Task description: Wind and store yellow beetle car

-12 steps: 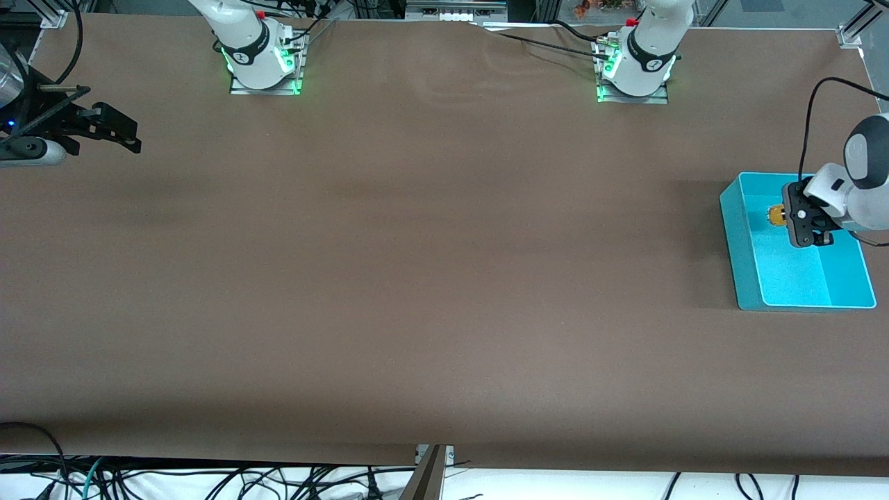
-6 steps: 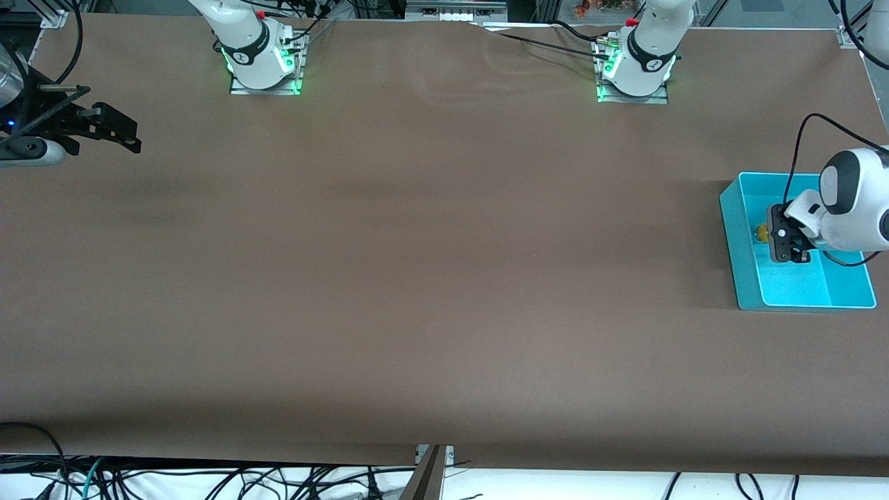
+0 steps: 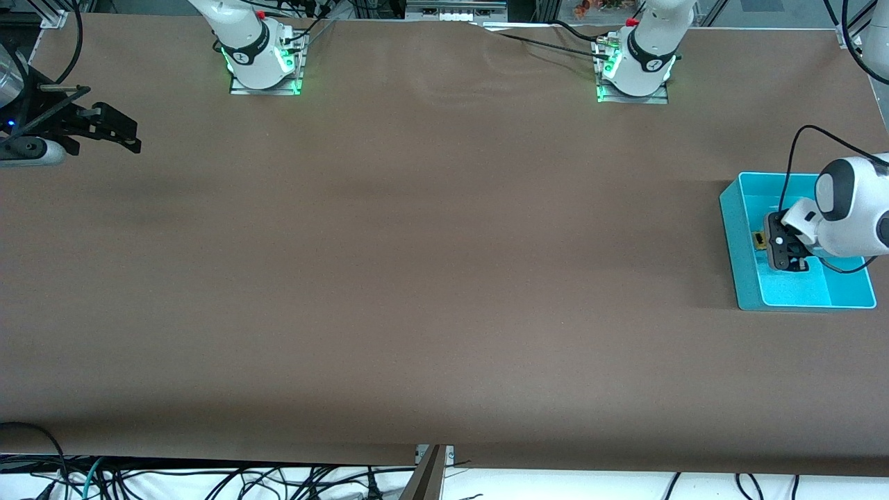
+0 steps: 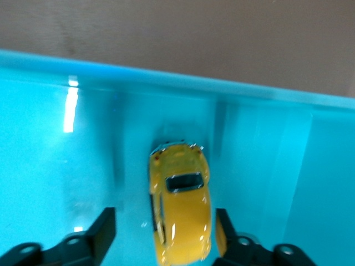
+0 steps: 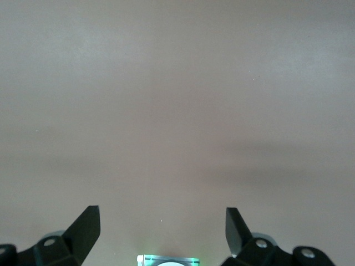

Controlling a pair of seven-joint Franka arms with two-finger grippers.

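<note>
A tiny yellow toy car (image 4: 180, 213) sits inside a blue bin (image 3: 736, 243) at the left arm's end of the table. The left gripper (image 4: 165, 235) is low in the bin, its fingers spread on either side of the car with gaps showing, not gripping. The car looks light, hard and glossy, probably slippery; its flat sides suit pinching best. The bin's wall stands close. The right gripper (image 5: 162, 227) waits open over bare table.
</note>
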